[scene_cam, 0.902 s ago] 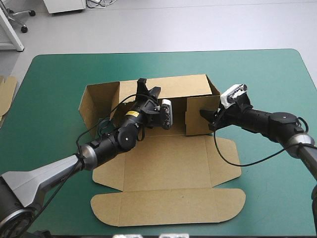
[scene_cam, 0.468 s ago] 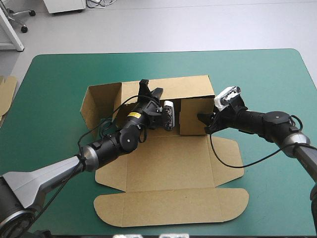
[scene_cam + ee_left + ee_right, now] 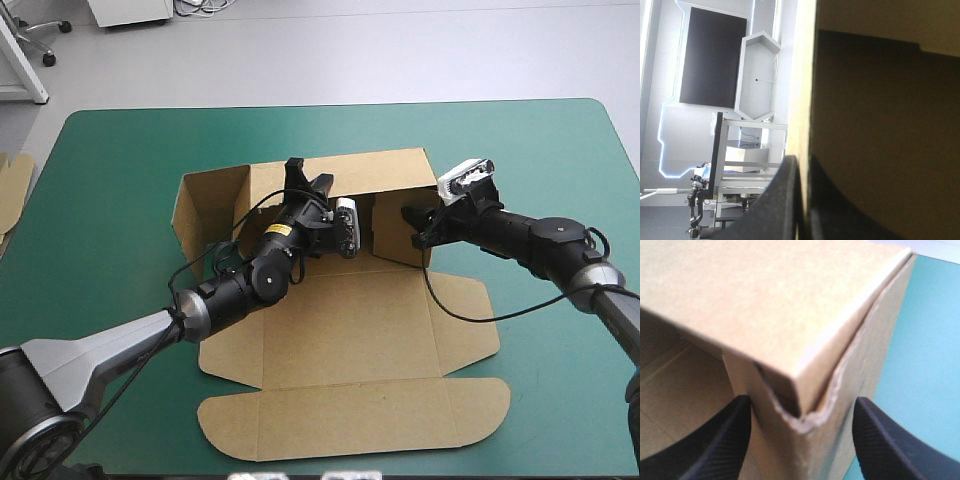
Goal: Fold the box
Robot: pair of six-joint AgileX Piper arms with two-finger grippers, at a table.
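Note:
The brown box [image 3: 340, 320] lies mid-table with its back wall and left wall raised and its lid flat toward the near edge. My left gripper [image 3: 305, 183] is at the top edge of the back wall. In the left wrist view the board's edge [image 3: 804, 100] runs between the black fingers, and the gripper [image 3: 802, 200] is shut on it. My right gripper [image 3: 413, 225] is at the right side wall, which is turned inward. In the right wrist view its fingers stand apart, open, on either side of the folded corner [image 3: 805, 390] of the box [image 3: 765, 300].
An edge of more brown board [image 3: 12, 190] shows at the table's left edge. Bare teal-green cover [image 3: 560, 150] lies to the right of the box and beyond it. The lid's rounded flap [image 3: 350, 425] reaches close to the near edge.
The whole box has slid a little to the right and nearer. The right side wall swung inward, then back slightly. Both grippers moved with it, staying at their walls.

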